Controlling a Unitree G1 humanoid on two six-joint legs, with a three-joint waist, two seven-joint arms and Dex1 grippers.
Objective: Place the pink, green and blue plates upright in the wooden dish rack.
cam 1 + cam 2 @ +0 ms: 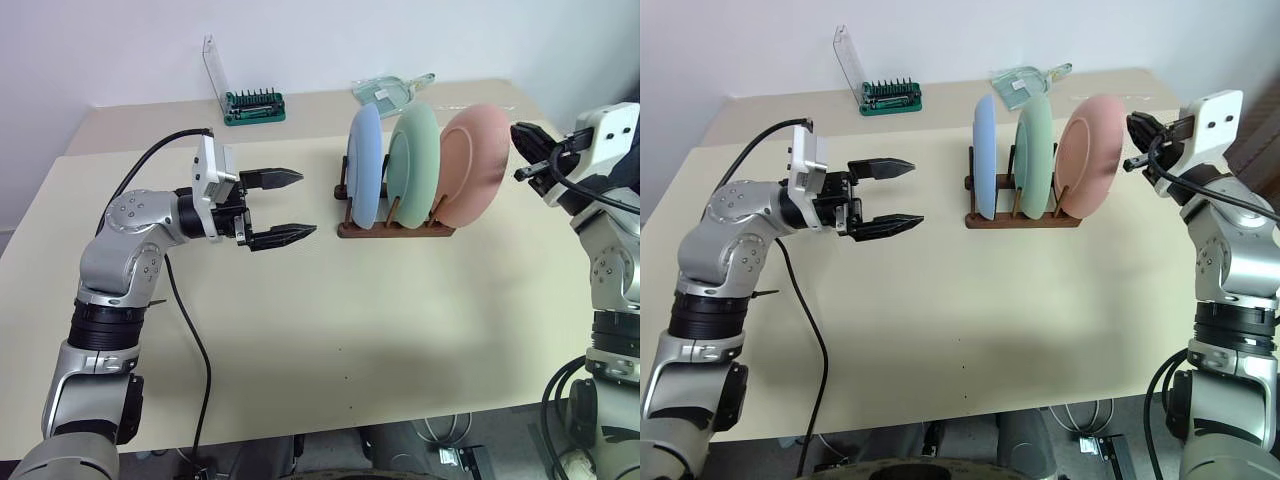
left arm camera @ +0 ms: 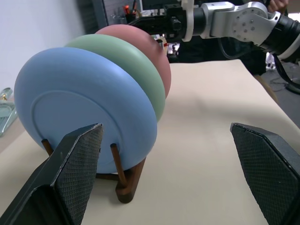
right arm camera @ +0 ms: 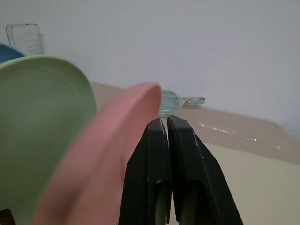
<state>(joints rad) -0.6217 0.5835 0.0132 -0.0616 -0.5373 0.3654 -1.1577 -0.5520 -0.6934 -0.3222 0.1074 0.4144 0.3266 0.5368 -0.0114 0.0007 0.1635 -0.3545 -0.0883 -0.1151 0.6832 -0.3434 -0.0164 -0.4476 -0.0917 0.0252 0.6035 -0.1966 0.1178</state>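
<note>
Table [image 1: 300, 340] first: the rack [image 1: 395, 228] sits at about 1 o'clock from its middle, holding the blue plate [image 1: 365, 165], green plate [image 1: 415, 160] and pink plate [image 1: 475, 160] on edge, pink leaning most. They look stiff, light, smooth, probably chippable, so I'd pinch the rim. Left gripper [image 1: 285, 207] at 9 o'clock of the rack, fingers wide apart, empty. Right gripper [image 3: 167, 140] is pressed together, empty, tips right beside the pink rim.
</note>
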